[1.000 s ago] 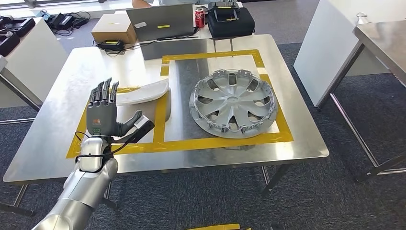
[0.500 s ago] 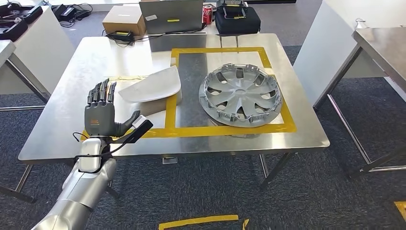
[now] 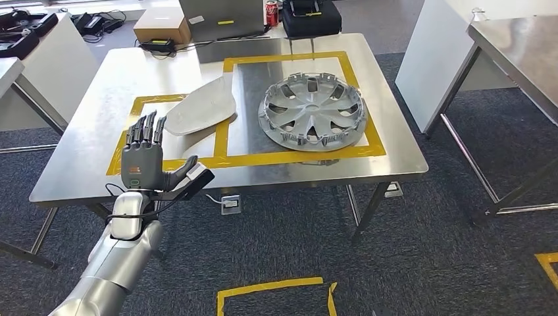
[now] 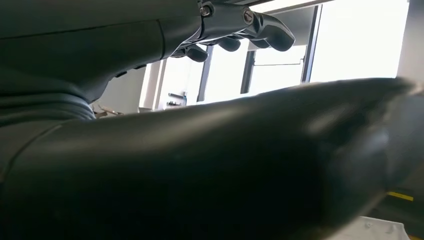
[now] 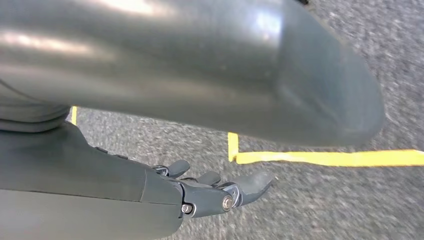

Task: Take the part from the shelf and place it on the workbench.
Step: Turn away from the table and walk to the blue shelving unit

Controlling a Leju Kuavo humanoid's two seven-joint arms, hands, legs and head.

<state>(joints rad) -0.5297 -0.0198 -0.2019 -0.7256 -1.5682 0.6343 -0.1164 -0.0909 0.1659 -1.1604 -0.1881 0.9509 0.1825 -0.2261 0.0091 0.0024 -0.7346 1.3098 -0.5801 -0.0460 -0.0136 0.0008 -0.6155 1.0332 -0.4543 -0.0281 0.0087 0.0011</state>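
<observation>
A white curved shell part [image 3: 199,113] lies on the steel workbench [image 3: 85,155], inside a yellow-taped rectangle on its left half. A silver wheel cover [image 3: 311,110] lies flat in the taped square beside it. My left hand [image 3: 143,161] is raised in front of the bench's near left edge, with its fingers spread upward and nothing in it. It is a little short of the white part and apart from it. The left wrist view shows its dark fingers [image 4: 240,25] against bright windows. My right hand [image 5: 215,192] hangs over the carpet, fingers loosely extended, empty.
At the bench's far edge stand a cardboard box [image 3: 162,26], a grey case [image 3: 224,12], a red can [image 3: 272,11] and a black case [image 3: 310,16]. A white table [image 3: 26,72] is at the left and a second steel table [image 3: 520,52] at the right. Yellow tape [image 3: 273,289] marks the carpet.
The whole picture has shifted: the camera has drawn back, so the workbench sits farther off and more carpet shows. My left hand keeps its raised, spread pose.
</observation>
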